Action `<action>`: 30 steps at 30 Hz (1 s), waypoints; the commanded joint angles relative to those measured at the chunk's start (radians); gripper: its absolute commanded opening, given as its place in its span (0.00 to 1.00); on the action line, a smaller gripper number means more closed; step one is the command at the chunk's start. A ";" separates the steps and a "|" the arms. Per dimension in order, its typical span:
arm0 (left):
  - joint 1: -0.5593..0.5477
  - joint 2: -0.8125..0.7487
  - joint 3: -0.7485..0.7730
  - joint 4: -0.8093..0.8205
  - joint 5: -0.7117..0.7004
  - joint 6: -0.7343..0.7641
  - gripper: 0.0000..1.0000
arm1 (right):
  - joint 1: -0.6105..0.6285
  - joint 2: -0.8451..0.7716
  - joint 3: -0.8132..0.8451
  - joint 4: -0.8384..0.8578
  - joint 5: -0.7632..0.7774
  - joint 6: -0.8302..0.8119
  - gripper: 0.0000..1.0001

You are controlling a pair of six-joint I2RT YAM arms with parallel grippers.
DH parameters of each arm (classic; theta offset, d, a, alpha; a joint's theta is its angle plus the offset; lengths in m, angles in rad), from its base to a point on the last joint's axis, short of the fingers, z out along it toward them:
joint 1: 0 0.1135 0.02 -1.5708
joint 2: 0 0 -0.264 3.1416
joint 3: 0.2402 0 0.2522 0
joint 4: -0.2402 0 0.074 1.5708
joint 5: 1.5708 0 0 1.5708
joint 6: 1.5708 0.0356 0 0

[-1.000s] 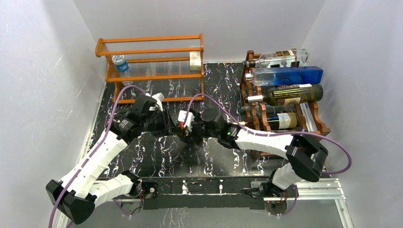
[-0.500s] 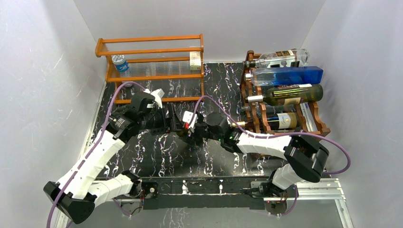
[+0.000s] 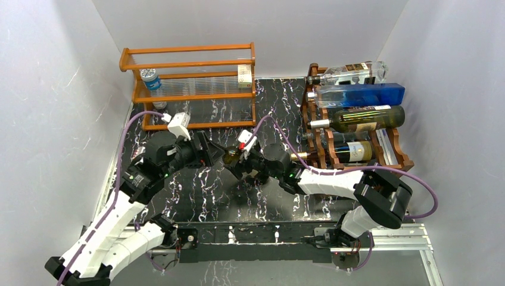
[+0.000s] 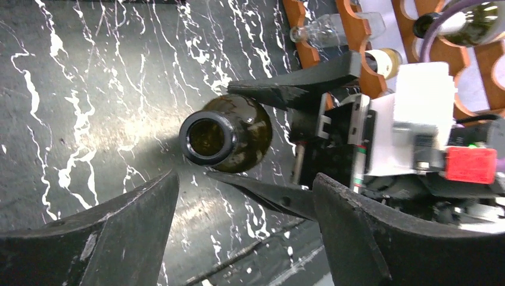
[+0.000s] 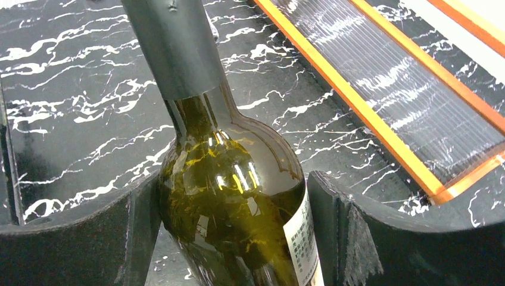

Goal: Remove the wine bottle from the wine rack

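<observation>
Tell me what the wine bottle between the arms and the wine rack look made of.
Wine bottle: olive-green glass, glossy; it is see-through with sharp highlights. Wine rack: apparently wood, dark reddish-brown, smooth, perhaps stained; grain too small to tell.

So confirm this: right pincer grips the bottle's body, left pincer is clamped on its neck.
Not quite. The left pincer is open and clear of the bottle, as the left wrist view shows. The right pincer does grip the body.
</observation>
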 commanded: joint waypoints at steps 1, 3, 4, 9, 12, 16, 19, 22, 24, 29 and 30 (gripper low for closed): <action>-0.002 -0.022 -0.105 0.256 -0.041 0.067 0.80 | -0.002 -0.012 0.009 0.089 0.068 0.107 0.28; -0.001 -0.013 -0.134 0.304 -0.070 0.085 0.78 | -0.002 -0.012 0.009 0.092 0.069 0.108 0.28; -0.001 -0.003 -0.141 0.311 -0.093 0.086 0.75 | -0.002 -0.013 0.008 0.093 0.065 0.108 0.28; -0.001 0.099 -0.089 0.284 -0.147 0.015 0.74 | -0.003 -0.012 0.000 0.091 0.041 0.086 0.26; 0.000 0.195 -0.017 0.198 -0.136 -0.052 0.71 | -0.003 -0.013 -0.002 0.084 0.039 0.070 0.25; 0.000 0.217 -0.018 0.199 -0.093 -0.099 0.58 | -0.002 -0.016 0.001 0.072 0.039 0.057 0.25; 0.001 0.186 -0.027 0.192 -0.074 -0.108 0.64 | -0.002 -0.020 0.006 0.060 0.031 0.052 0.25; 0.000 0.185 -0.004 0.132 -0.067 -0.096 0.70 | -0.002 -0.028 0.007 0.047 0.024 0.044 0.25; 0.001 0.191 -0.002 0.120 -0.059 -0.090 0.65 | -0.002 -0.038 0.004 0.044 0.021 0.040 0.24; 0.002 0.227 0.014 0.120 -0.019 -0.082 0.51 | -0.002 -0.060 -0.004 0.038 0.022 0.034 0.24; 0.002 0.227 0.014 0.125 -0.015 -0.080 0.47 | -0.002 -0.064 -0.005 0.035 0.021 0.036 0.24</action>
